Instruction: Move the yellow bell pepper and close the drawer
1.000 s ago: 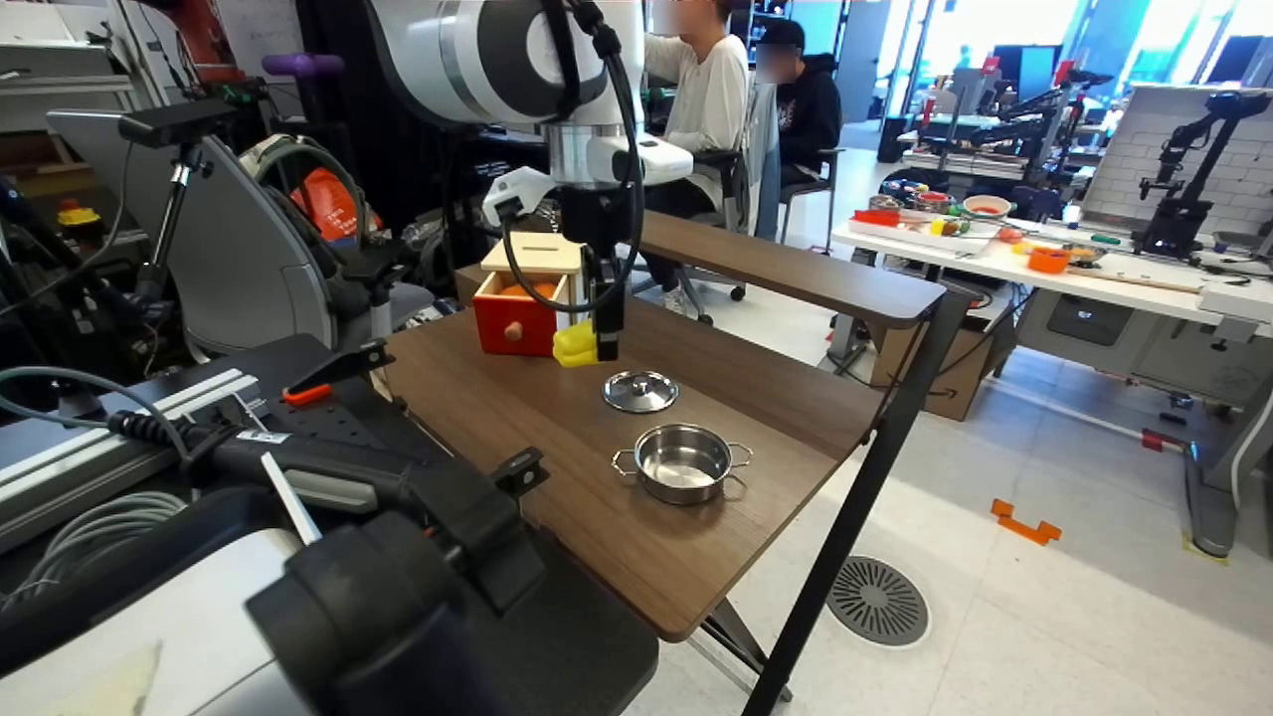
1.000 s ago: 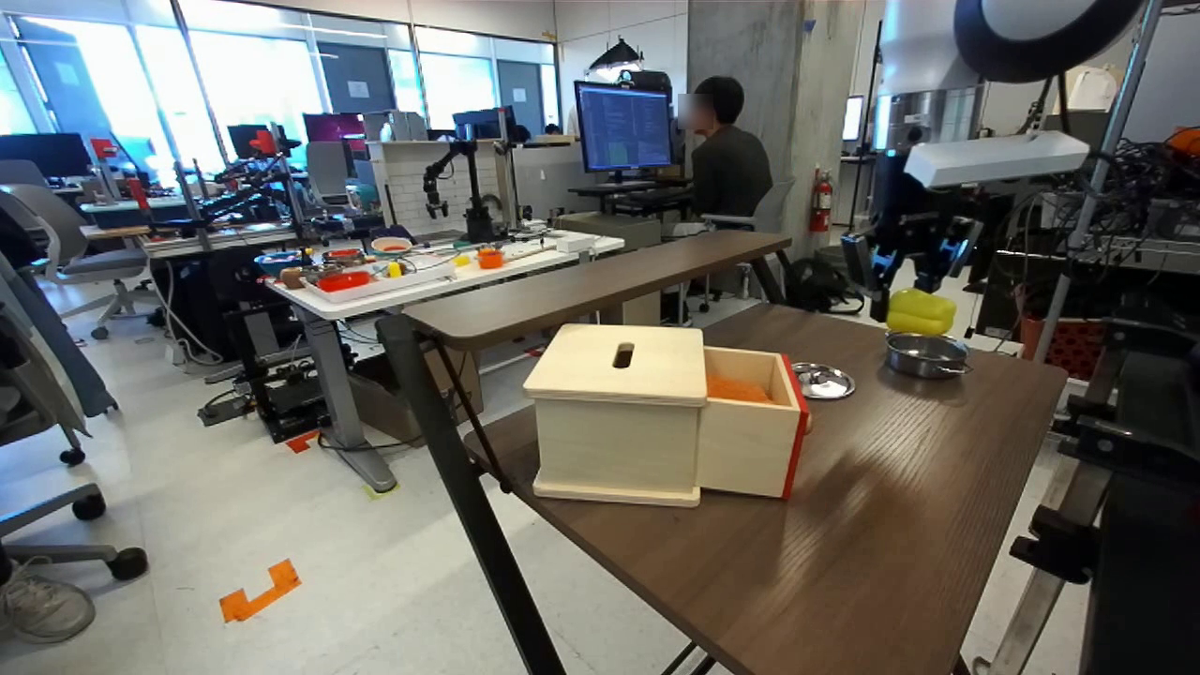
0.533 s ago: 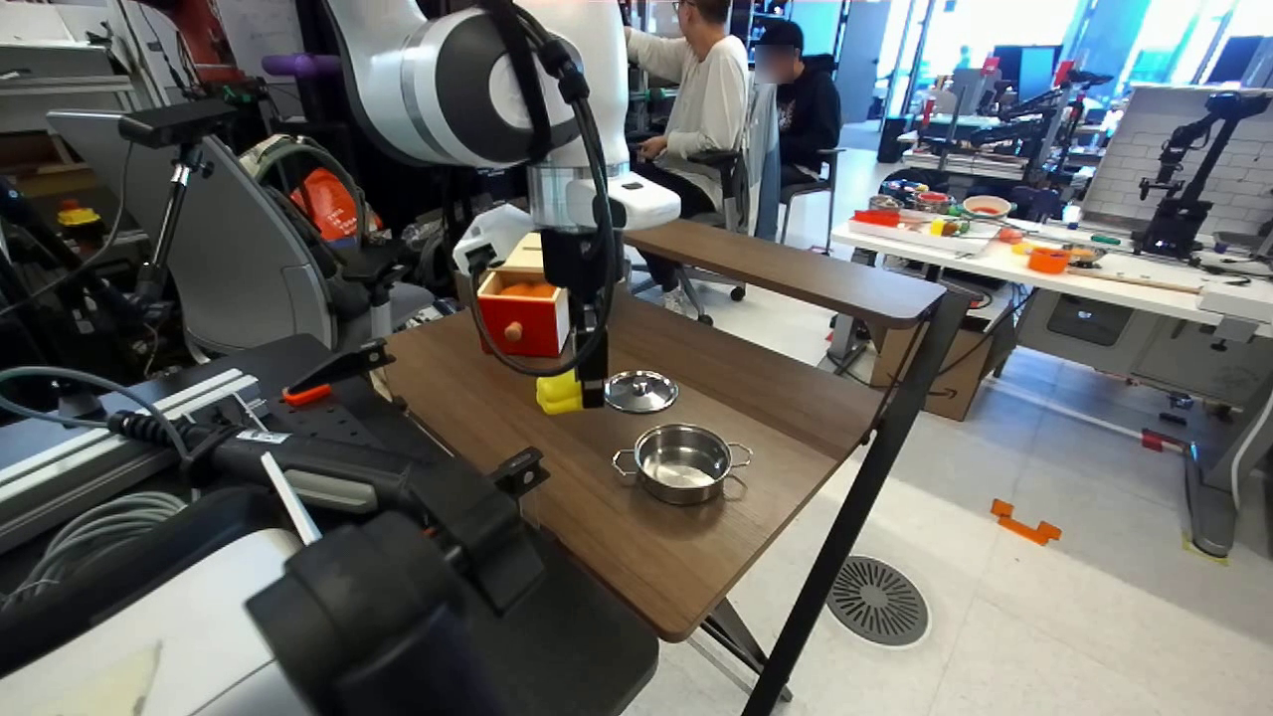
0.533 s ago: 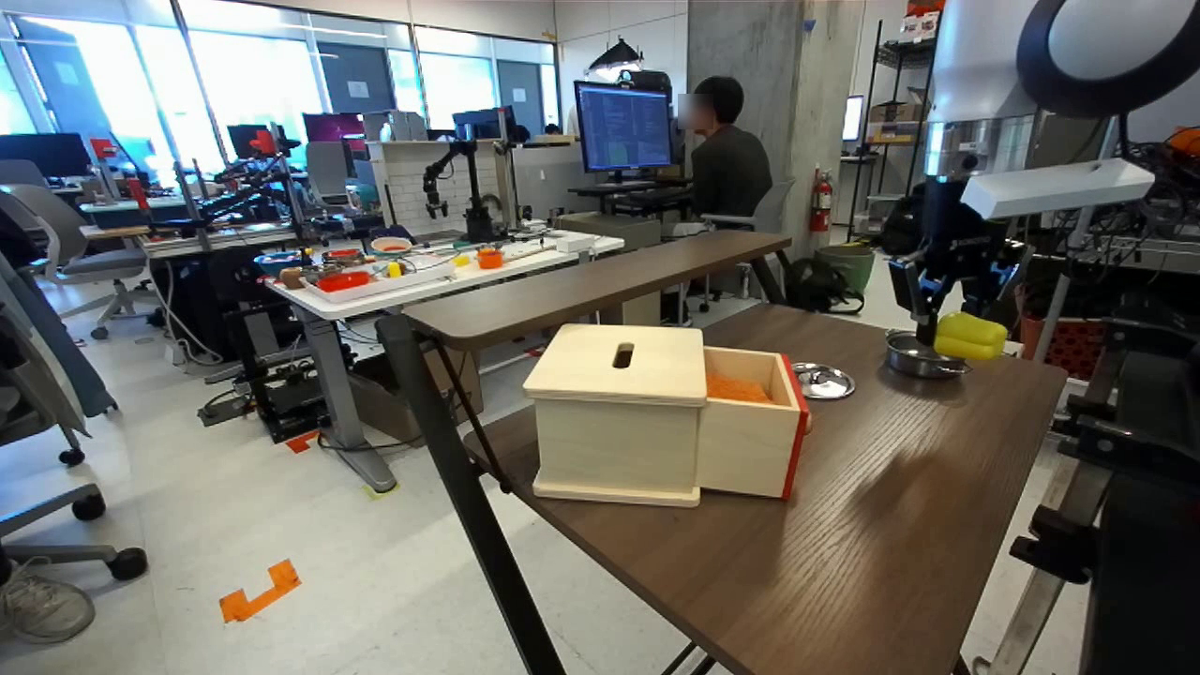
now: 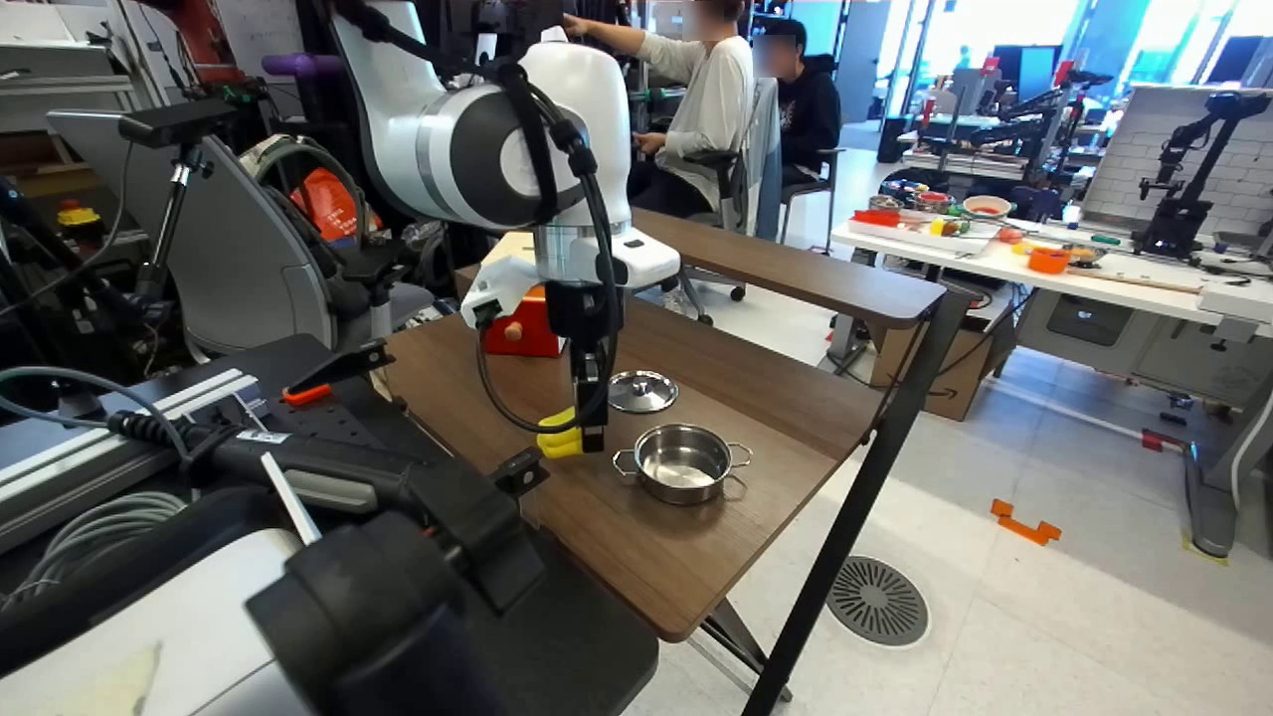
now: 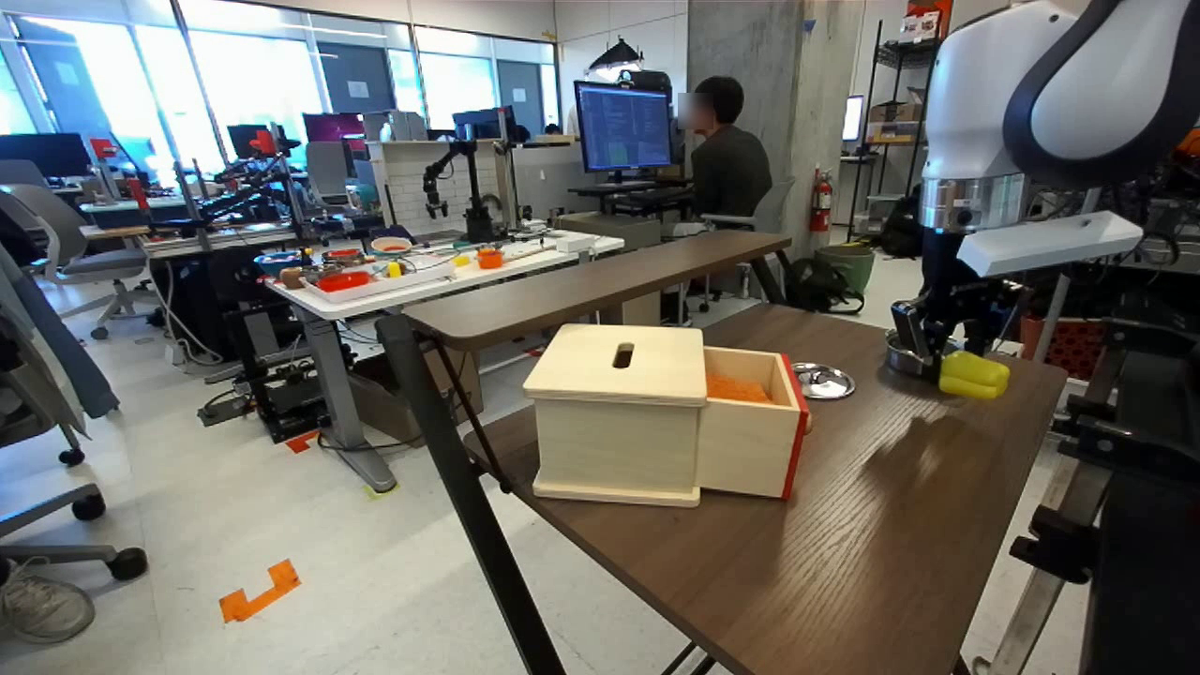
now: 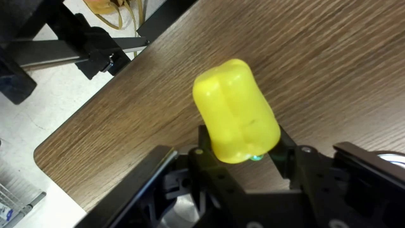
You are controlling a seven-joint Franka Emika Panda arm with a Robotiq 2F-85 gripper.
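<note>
"Beside the metal pot [image 5: 684, 492], what do you record?"

"Yellow bell pepper [image 7: 235, 106], just off the pot, on the side facing the long edge of the table [image 6: 844, 525]. The gripper [image 7: 243, 136] is clamped on it, its fingers [image 7: 286, 144] against both flanks. From where I stand, the shadow [image 6: 914, 450] below suggests the pepper hangs above the wood; contact cannot be confirmed."

"Remaining items?"

"Lid [image 5: 642, 393] near the pot. Past that lid, farther from the pot, the drawer [image 6: 747, 448] sits pulled out of its box [image 6: 619, 445], with orange contents [image 6: 736, 387]. Closing is therefore outstanding."

"Which step is in hand?"

"Setting the pepper down, in my judgement. No destination is stated; the table beside the pot looks likeliest, though the pot itself cannot be ruled out."

"How is it done properly?"

"Lower straight, pepper level, keeping clear of the pot's nearer handle [image 5: 616, 462]; sideways drift could knock it. Let the pepper bear on the wood before easing the grip, since a smooth, rounded body may roll towards the edge if dropped. Part the fingers evenly, then rise vertically so neither drags it along."

"And afterwards?"

"Approach the drawer from the pot's side, passing over the lid, fingers together. Press the red front [image 5: 532, 340] squarely, near its knob [image 5: 513, 331]; a skewed push could bind it."
</note>
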